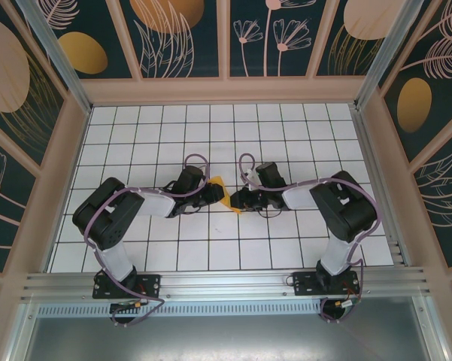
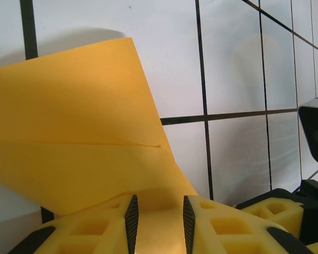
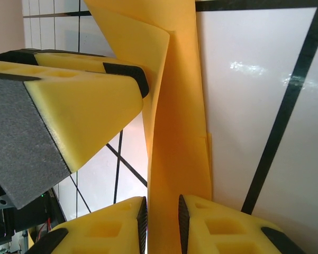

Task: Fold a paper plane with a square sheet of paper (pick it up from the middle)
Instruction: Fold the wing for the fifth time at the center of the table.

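The orange-yellow sheet of paper point(image 1: 220, 185) is folded into a creased, pointed shape and lies mid-table between the two grippers. In the left wrist view the paper point(image 2: 79, 132) spreads up and left, with a fold line across it. My left gripper point(image 2: 159, 222) has its jaws partly apart and the sheet runs under and between them. In the right wrist view a narrow folded strip of the paper point(image 3: 180, 132) runs up from my right gripper point(image 3: 163, 222). Its jaws stand apart on either side without pinching it. One of the left gripper's fingers point(image 3: 84, 111) sits by the paper's curled edge.
The white tiled table point(image 1: 286, 135) is walled by a beige frame with dark floral panels point(image 1: 184, 37). Both arms reach in from the near rail point(image 1: 226, 284) and meet at the centre, tips almost touching point(image 1: 227, 198). A right gripper finger point(image 2: 275, 209) shows in the left wrist view.
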